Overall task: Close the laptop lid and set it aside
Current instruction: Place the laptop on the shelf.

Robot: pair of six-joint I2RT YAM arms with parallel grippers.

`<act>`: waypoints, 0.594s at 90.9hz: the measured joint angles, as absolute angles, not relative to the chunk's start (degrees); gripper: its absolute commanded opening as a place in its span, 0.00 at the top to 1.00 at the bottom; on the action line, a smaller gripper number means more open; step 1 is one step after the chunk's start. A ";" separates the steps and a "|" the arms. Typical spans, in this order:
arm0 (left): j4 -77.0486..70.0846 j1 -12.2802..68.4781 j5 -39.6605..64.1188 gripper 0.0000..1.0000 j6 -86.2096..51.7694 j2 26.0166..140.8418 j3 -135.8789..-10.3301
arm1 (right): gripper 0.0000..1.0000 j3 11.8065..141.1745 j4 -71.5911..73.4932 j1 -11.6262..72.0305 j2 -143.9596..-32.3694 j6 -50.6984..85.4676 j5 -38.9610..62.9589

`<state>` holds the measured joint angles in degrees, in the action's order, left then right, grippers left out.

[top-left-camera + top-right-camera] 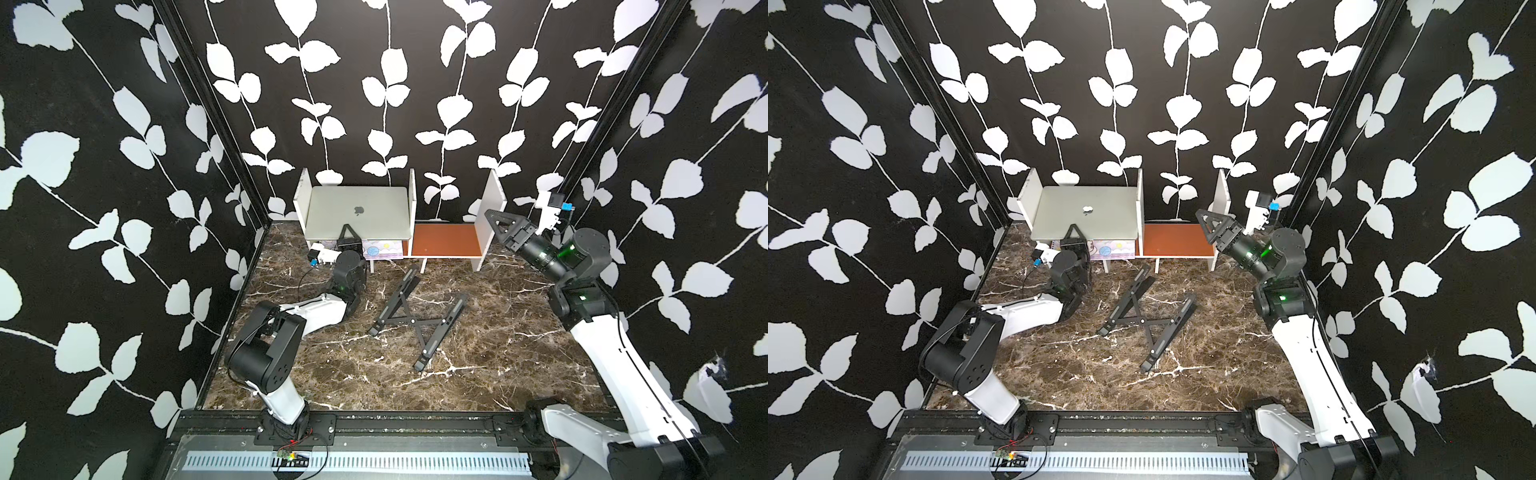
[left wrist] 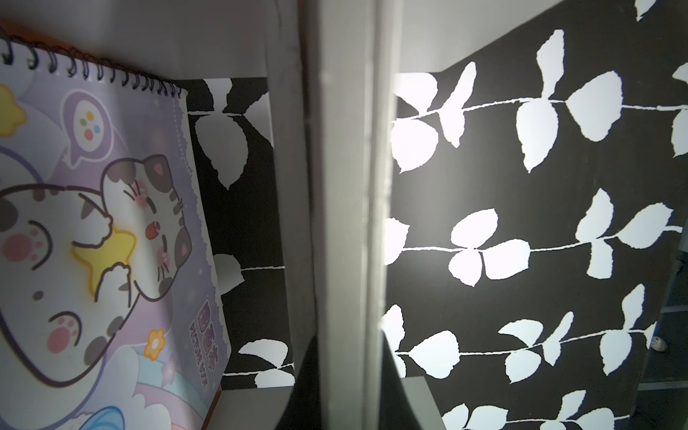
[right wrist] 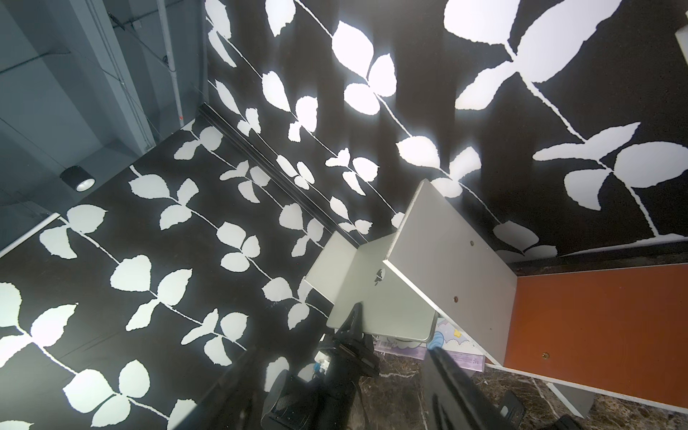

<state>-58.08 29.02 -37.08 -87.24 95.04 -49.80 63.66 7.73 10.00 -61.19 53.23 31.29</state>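
We fear the laptop slipping from the left gripper, pinched thinly on its near edge; right gripper parted, empty.

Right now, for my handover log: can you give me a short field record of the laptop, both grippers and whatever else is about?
laptop: closed, logo up, in left bay of shelf, above notebook
left gripper: shut on laptop's front edge
right gripper: open, holding nothing, near shelf's right wall
stand: lying flat on table, between the arms
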 measured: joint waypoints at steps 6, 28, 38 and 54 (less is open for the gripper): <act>-57.80 28.99 -37.15 0.83 -87.59 95.04 -49.84 | 0.31 63.66 7.73 10.00 -61.06 53.23 31.27; -58.61 29.06 -37.58 0.57 -89.32 95.02 -50.65 | 0.31 63.61 7.73 10.00 -60.86 53.25 31.27; -59.22 29.06 -37.65 0.42 -89.73 94.76 -50.68 | 0.31 63.59 7.77 10.00 -60.84 53.32 31.27; -59.13 28.88 -37.12 0.01 -90.67 92.73 -50.65 | 0.31 63.29 8.12 9.98 -60.82 53.74 31.27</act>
